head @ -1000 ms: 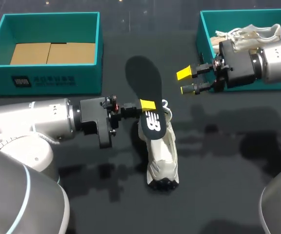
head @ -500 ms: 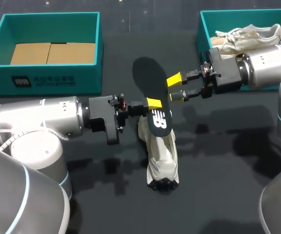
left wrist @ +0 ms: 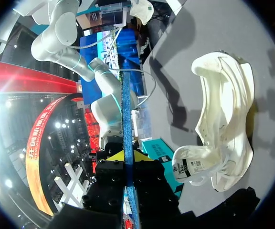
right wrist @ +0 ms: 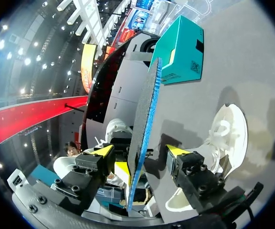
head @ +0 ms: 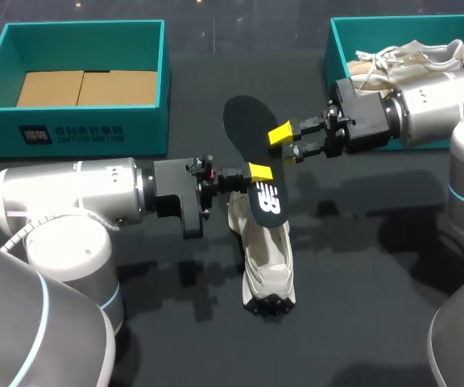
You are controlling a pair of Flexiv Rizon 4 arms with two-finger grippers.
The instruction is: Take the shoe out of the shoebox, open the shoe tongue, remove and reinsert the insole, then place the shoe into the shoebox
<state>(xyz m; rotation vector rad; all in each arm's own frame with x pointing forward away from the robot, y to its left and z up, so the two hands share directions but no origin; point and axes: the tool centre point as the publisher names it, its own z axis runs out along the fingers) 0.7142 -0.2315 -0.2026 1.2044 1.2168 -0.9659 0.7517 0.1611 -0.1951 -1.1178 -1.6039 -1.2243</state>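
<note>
A cream shoe [head: 268,258] lies on the black table with its heel toward the front edge. My left gripper [head: 252,172] is shut on a black insole [head: 248,129] and holds it flat just above the shoe's opening. In the left wrist view the insole [left wrist: 126,105] runs straight out from between the fingers of the left gripper [left wrist: 128,155], with the shoe [left wrist: 223,133] beside it. My right gripper [head: 284,143] is at the insole's right side. In the right wrist view the insole [right wrist: 147,105] lies between the fingers of the right gripper [right wrist: 140,152], which is open with gaps on both sides.
A teal shoebox [head: 79,133] with cardboard inside stands at the back left. A second teal shoebox [head: 333,48] at the back right holds another cream shoe [head: 413,55]. The right arm passes in front of that box.
My right gripper has moved left from near the right box to the insole, and its fingers have narrowed around it. The left gripper has carried the insole a little to the right.
</note>
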